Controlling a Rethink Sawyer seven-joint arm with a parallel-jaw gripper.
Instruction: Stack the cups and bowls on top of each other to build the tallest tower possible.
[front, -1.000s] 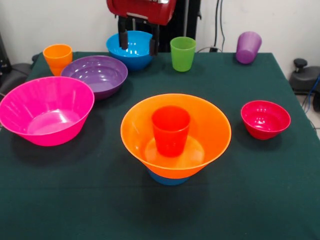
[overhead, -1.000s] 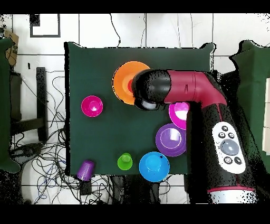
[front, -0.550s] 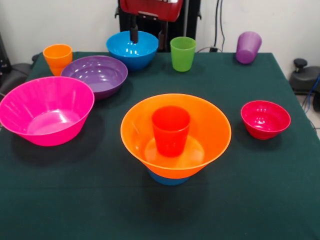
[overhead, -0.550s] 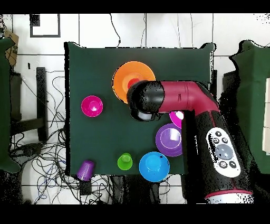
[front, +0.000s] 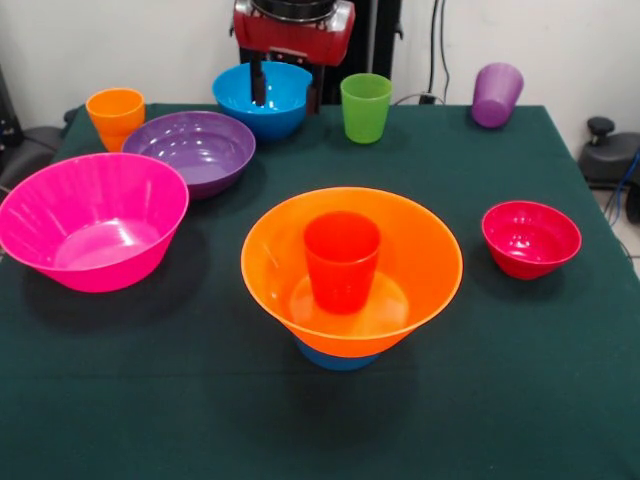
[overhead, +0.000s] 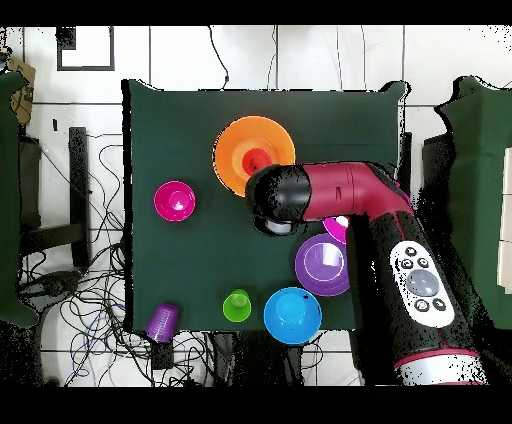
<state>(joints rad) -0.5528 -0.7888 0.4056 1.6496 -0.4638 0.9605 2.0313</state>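
The tower stands mid-table: a large orange bowl (front: 420, 262) (overhead: 236, 150) on a small light-blue bowl (front: 335, 358), with the red-orange cup (front: 342, 260) (overhead: 258, 160) upright inside. My gripper (front: 285, 95) hangs open and empty high above the middle of the table, just behind the orange bowl. A pink bowl (front: 92, 220), purple bowl (front: 190, 150) (overhead: 322, 265) and red bowl (front: 531, 238) (overhead: 174, 200) sit apart. The yellow-orange cup (front: 115, 115) and green cup (front: 366, 108) (overhead: 237, 305) stand upright; the purple cup (front: 497, 94) (overhead: 162, 322) leans at a far corner.
In the overhead view the arm (overhead: 350, 195) covers the gripper, the yellow-orange cup and most of the pink bowl (overhead: 340, 228). The green cloth (front: 520, 400) reaches the table's edges. Cables lie on the floor beside the table.
The gripper rose half a second ago and has come back down a little, shifting slightly sideways and staying open. The arm's elbow swung. No cup or bowl moved.
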